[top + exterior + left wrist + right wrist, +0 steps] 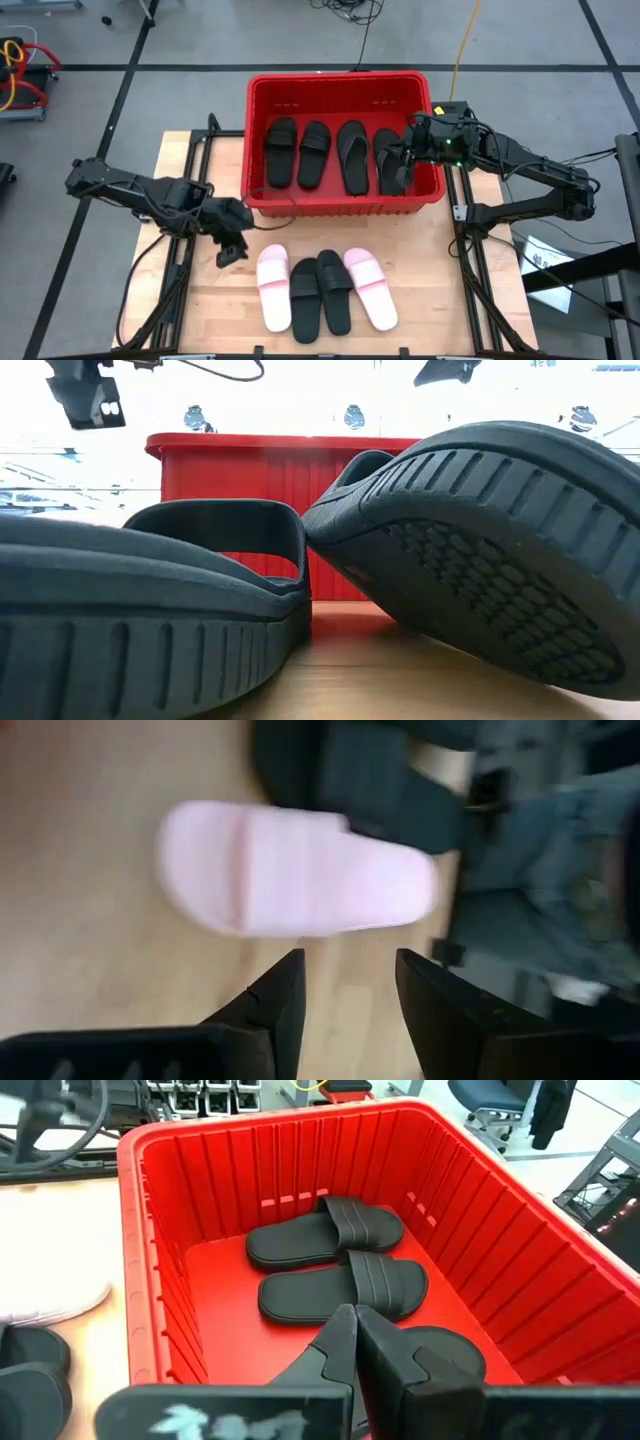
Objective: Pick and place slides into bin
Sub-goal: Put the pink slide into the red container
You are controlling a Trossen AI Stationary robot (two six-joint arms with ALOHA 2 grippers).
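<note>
The red bin (pixel 345 140) is a big ribbed plastic crate standing at the back of the wooden bench (pixel 430 290). Four black slides lie side by side on its floor: two band slides (pixel 297 153) toward the left arm's side and two thong flip-flops (pixel 366 158) toward the right arm's side. On the bench in front of the bin lie four more: a pale pink slide (pixel 274 286) on the left, a pair of black band slides (pixel 321 292) in the middle with one overlapping the other, and a second pink slide (pixel 370 288) on the right.

The left gripper (pixel 232 246) hangs over the bench just beside the left pink slide, between it and the bin's front corner. Its fingers (pixel 285 1000) are spread apart and nothing is between them; its wrist view shows the pink slide lying beyond the fingertips, blurred.

The right gripper (pixel 400 160) hovers above the bin at its right end, above the flip-flops. Its fingers (pixel 335 1342) are pressed together and hold nothing.

In the low view the two black band slides on the bench fill much of the lower picture; the bin's front wall and rim show behind them and the pink slides are hidden. The right wrist view cuts off the flip-flops behind the gripper's own fingers.
</note>
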